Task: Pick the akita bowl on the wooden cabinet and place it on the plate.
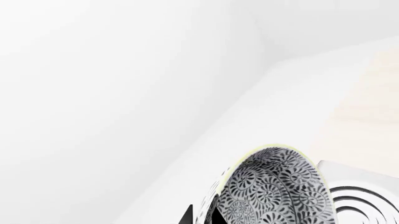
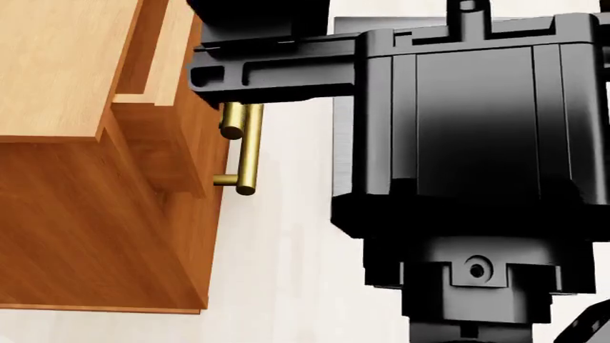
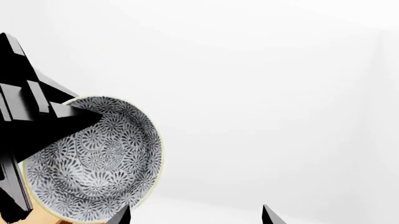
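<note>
The akita bowl (image 3: 96,158) is lifted in the air and tilted, so its inside with the black and white floral pattern faces the right wrist camera. A black finger (image 3: 44,126) of the left pincer lies over its rim and reaches into the inside, so the left pincer has hold of the bowl at the rim. In the left wrist view the bowl (image 1: 274,189) appears just beside the camera, with its pale yellowish rim up. The right pincer (image 3: 196,215) shows only two black fingertips with a wide gap and nothing between them.

In the head view the wooden cabinet (image 2: 67,207) stands at the left, with a brass bar handle (image 2: 248,146) on its front. A big black arm part (image 2: 467,143) hides most of this view, and the bowl is not seen there.
</note>
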{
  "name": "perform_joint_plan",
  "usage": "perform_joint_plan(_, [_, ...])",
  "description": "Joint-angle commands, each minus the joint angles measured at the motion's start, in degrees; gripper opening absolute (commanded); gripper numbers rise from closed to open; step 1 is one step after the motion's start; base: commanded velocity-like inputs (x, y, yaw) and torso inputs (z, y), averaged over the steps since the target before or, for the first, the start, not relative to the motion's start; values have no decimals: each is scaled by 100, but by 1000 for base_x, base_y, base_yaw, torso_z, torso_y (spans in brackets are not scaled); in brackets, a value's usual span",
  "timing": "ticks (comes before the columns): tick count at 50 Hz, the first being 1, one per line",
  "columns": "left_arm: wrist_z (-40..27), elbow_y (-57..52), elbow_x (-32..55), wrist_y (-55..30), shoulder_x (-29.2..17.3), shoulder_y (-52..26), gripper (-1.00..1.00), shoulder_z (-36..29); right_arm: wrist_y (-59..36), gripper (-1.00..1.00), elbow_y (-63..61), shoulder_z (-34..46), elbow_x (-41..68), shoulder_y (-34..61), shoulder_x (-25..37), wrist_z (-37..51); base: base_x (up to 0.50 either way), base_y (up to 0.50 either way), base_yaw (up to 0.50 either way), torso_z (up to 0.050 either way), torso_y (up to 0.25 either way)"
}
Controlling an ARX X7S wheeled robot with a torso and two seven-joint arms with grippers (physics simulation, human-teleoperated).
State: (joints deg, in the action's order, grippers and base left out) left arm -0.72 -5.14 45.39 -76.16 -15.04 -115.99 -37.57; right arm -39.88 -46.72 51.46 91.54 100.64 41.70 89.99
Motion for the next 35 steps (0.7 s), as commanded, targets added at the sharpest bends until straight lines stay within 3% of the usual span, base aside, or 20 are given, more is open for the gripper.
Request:
perform_joint_plan(1, [-123, -85, -51, 59, -58, 145, -100, 32, 1380, 100, -155, 1708, 31, 1205, 495, 0, 0, 0, 0, 0, 0])
perform_joint_plan(13, [-160, -154, 14, 99, -121, 231, -100, 22, 2414, 100, -168, 3182, -101, 2148, 643, 0, 0, 0, 0, 0, 0])
perform_joint_plan(35, [87, -321, 142, 520, -424, 501, -100, 106, 2364, 100, -148, 3005, -83, 2001, 577, 0, 0, 0, 0, 1, 0])
